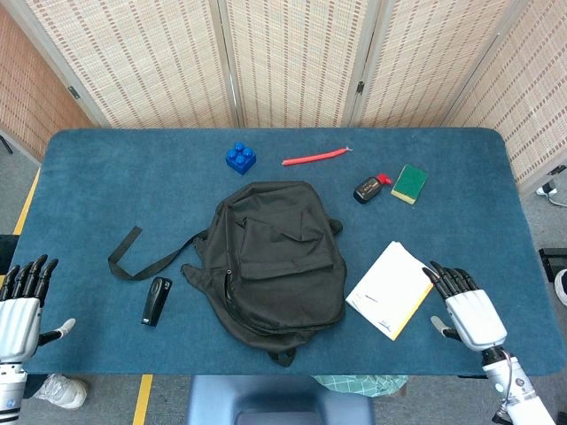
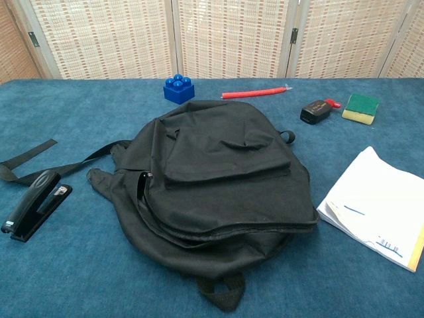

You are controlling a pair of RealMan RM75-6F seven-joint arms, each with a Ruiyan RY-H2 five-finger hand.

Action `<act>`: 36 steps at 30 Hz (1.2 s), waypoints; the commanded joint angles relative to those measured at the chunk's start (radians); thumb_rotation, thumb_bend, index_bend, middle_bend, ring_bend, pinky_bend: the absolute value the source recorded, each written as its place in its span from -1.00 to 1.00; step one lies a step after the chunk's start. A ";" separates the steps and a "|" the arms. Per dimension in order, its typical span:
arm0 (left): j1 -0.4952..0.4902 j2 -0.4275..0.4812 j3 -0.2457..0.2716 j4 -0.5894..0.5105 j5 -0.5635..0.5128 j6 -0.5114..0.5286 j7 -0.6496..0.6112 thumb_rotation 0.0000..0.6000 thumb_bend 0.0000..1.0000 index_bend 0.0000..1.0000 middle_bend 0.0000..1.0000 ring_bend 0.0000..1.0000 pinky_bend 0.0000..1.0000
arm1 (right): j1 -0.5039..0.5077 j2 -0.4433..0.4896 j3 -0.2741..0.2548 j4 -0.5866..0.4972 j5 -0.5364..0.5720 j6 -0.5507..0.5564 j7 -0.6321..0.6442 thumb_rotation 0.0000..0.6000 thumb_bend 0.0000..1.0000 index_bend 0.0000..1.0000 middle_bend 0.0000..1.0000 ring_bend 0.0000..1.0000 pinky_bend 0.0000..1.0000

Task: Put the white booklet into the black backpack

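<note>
The white booklet [image 1: 392, 289] lies flat near the front right corner of the surface [image 1: 89, 195], just right of the black backpack [image 1: 275, 257], which sits at the middle and looks partly unzipped. The right robot hand [image 1: 468, 310] hovers just beside the booklet's right edge, fingers spread and holding nothing. The left robot hand [image 1: 19, 305] is off the front left corner, also released with fingers apart. A black stapler [image 1: 156, 301] lies left of the backpack. Along the far edge lie a blue block [image 1: 240, 158], a red pen [image 1: 314, 158] and a green sponge [image 1: 409, 183].
</note>
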 commanded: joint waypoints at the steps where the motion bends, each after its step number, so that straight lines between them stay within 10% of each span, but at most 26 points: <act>1: 0.000 0.001 0.001 -0.001 0.000 -0.002 0.001 1.00 -0.73 -0.90 -0.85 -0.81 -1.00 | 0.024 -0.056 -0.019 0.065 -0.022 -0.032 0.003 0.92 -0.32 -0.98 -0.81 -0.74 -0.70; 36: -0.005 0.017 0.009 -0.042 -0.017 -0.039 0.020 1.00 -0.73 -0.94 -0.85 -0.81 -1.00 | 0.088 -0.260 -0.081 0.417 -0.043 -0.103 0.092 0.93 -0.07 -0.98 -0.89 -0.87 -1.00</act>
